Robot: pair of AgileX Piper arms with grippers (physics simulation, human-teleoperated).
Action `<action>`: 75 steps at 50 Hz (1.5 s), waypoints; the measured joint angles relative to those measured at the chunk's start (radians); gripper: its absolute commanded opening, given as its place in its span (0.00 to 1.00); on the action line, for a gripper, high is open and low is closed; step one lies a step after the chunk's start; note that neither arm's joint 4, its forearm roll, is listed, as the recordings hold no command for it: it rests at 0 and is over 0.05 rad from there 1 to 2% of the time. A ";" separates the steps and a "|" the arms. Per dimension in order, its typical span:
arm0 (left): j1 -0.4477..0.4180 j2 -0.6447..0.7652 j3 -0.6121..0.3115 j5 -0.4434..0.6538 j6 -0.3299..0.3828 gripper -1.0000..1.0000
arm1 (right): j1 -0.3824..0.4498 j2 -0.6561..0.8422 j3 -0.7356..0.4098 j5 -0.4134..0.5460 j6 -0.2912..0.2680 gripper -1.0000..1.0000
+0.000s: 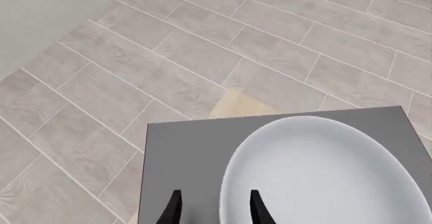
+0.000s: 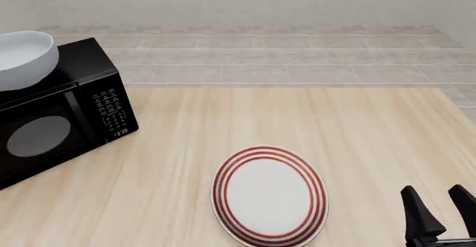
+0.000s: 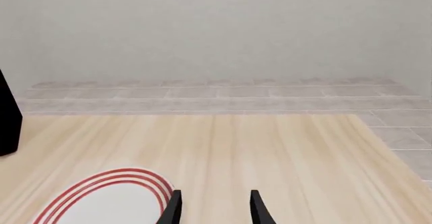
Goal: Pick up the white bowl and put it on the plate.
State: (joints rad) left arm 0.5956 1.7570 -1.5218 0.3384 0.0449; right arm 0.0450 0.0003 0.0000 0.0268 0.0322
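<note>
The white bowl [image 2: 22, 57] rests on top of the black microwave at the far left, cut off by the front view's left edge. In the left wrist view the bowl [image 1: 324, 173] fills the lower right. My left gripper [image 1: 214, 208] is open, with one finger over the bowl's inside and the other outside its rim; I cannot tell whether they touch it. The left arm is out of the front view. The plate [image 2: 269, 195], white with red rings, lies flat on the table near the front, and also shows in the right wrist view [image 3: 108, 198]. My right gripper [image 2: 440, 205] [image 3: 214, 208] hangs open and empty to the plate's right.
The black microwave [image 2: 67, 119] stands on the left of the wooden table [image 2: 357, 135], door and keypad facing the front; its grey top [image 1: 189, 153] carries the bowl. Tiled floor [image 1: 169, 57] lies beyond the table's edges, with a pale wall behind.
</note>
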 measured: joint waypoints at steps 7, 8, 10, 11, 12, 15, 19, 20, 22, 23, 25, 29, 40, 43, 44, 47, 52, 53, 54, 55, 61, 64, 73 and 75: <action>0.004 0.010 -0.009 -0.007 0.001 1.00 | -0.001 0.000 0.000 -0.006 0.002 1.00; 0.005 0.011 -0.011 -0.007 0.001 1.00 | -0.001 0.000 0.000 -0.007 0.002 1.00; 0.006 0.014 -0.013 -0.009 0.002 1.00 | -0.002 0.000 0.000 -0.008 0.002 1.00; 0.006 0.015 -0.014 -0.010 0.002 1.00 | -0.002 0.000 0.000 -0.009 0.002 1.00; 0.007 0.016 -0.015 -0.011 0.002 0.00 | -0.002 0.000 0.000 -0.011 0.002 1.00; 0.004 0.031 -0.008 -0.014 0.006 0.00 | -0.004 0.000 0.000 -0.013 0.002 1.00; 0.004 0.033 -0.007 -0.016 -0.001 0.00 | -0.005 0.000 0.000 -0.017 0.002 1.00; 0.005 0.033 -0.006 -0.017 -0.002 0.00 | -0.005 0.000 0.000 -0.018 0.002 1.00; 0.004 0.032 -0.004 -0.020 -0.003 0.00 | -0.006 0.000 0.000 -0.019 0.001 1.00; 0.004 0.032 -0.003 -0.020 -0.004 0.00 | -0.006 0.000 0.000 -0.020 0.001 1.00; 0.004 0.032 -0.002 -0.022 -0.006 0.00 | -0.006 0.000 0.000 -0.021 0.001 1.00; 0.001 0.029 0.001 -0.022 -0.019 0.00 | -0.007 0.000 0.000 -0.022 0.000 1.00; -0.042 -0.022 0.007 0.003 -0.085 0.00 | -0.011 0.000 0.000 -0.023 -0.003 1.00; -0.063 -0.046 0.013 0.020 -0.106 0.00 | -0.012 0.000 0.000 -0.023 -0.003 1.00; -0.071 -0.054 0.015 0.027 -0.112 0.00 | -0.012 0.000 0.000 -0.024 -0.003 1.00; -0.091 -0.076 0.021 0.045 -0.127 0.00 | -0.013 0.000 0.000 -0.024 -0.004 1.00; -0.124 -0.115 0.030 0.072 -0.151 0.00 | -0.015 0.000 0.000 -0.025 -0.007 1.00; -0.130 -0.123 0.032 0.076 -0.156 0.00 | -0.015 0.000 0.000 -0.025 -0.007 1.00; -0.137 -0.131 0.034 0.080 -0.160 0.00 | -0.016 0.000 0.000 -0.025 -0.008 1.00; -0.143 -0.138 0.035 0.086 -0.166 0.00 | -0.016 0.000 0.000 -0.026 -0.009 1.00; -0.180 -0.187 0.044 0.109 -0.191 0.00 | -0.016 0.000 0.000 -0.026 -0.011 1.00; -0.198 -0.212 0.048 0.119 -0.201 0.00 | -0.016 0.000 0.000 -0.025 -0.011 1.00; -0.256 -0.291 0.073 0.142 -0.221 0.00 | -0.015 0.000 0.000 -0.026 -0.013 1.00; -0.274 -0.314 0.084 0.146 -0.223 0.00 | -0.015 0.000 0.000 -0.026 -0.013 1.00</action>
State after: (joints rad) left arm 0.3212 1.4434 -1.4383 0.4840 -0.1780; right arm 0.0303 0.0001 -0.0001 0.0011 0.0188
